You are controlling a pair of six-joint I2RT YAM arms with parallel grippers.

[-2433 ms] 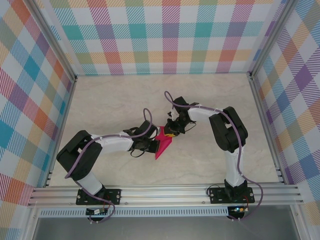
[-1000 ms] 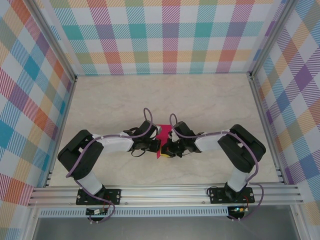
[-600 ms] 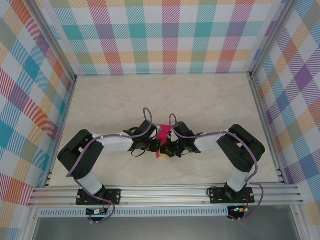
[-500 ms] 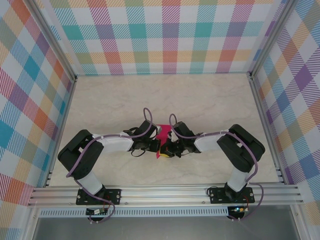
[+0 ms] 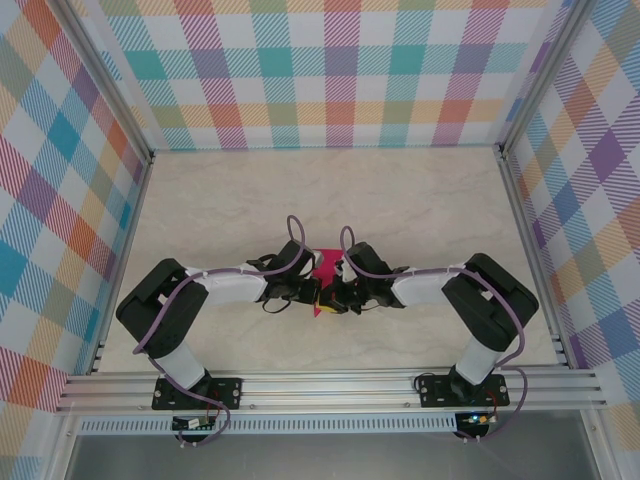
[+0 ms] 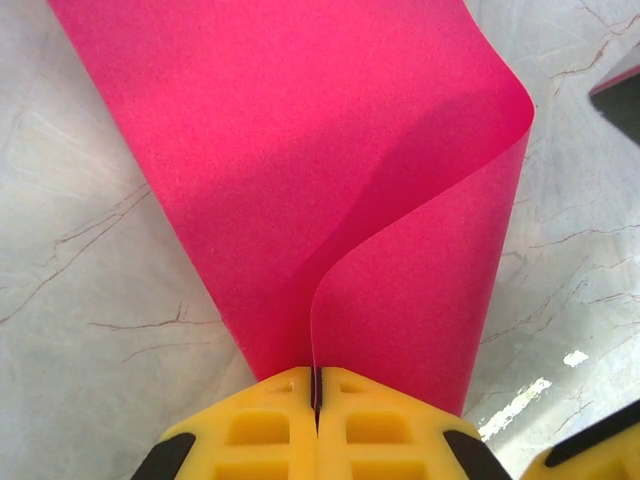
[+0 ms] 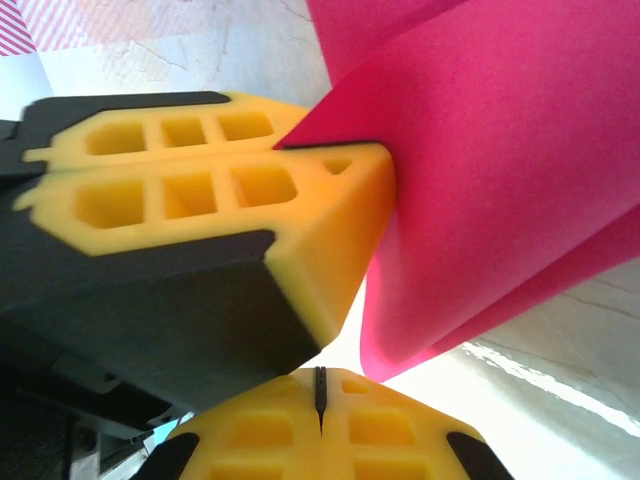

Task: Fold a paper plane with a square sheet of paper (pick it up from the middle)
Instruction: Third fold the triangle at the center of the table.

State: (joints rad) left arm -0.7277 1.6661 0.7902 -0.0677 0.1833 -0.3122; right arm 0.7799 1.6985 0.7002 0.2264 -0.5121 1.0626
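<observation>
The magenta-pink sheet of paper [image 6: 300, 150] is folded, and one flap curls over to the right. My left gripper [image 6: 316, 385] is shut on its near edge, with the paper pinched in the slit between the yellow pads. In the right wrist view the left gripper's pads [image 7: 220, 200] clamp the paper [image 7: 500, 180] from the left. My right gripper [image 7: 320, 385] is shut with nothing between its pads, just below the paper's lower corner. From above, the left gripper [image 5: 313, 290] and the right gripper [image 5: 331, 293] meet tip to tip and cover most of the paper [image 5: 325, 264], so its overall shape is hidden.
The pale marble tabletop [image 5: 250, 200] stretches bare behind and to both sides of the grippers. Checked walls with aluminium posts [image 5: 505, 150] close it in. A metal rail [image 5: 330, 385] carries the arm bases at the near edge.
Since the earliest frame the right gripper has swung down and in against the left gripper, covering most of the paper. Over the last second only the right gripper has moved a little; both grippers stay shut.
</observation>
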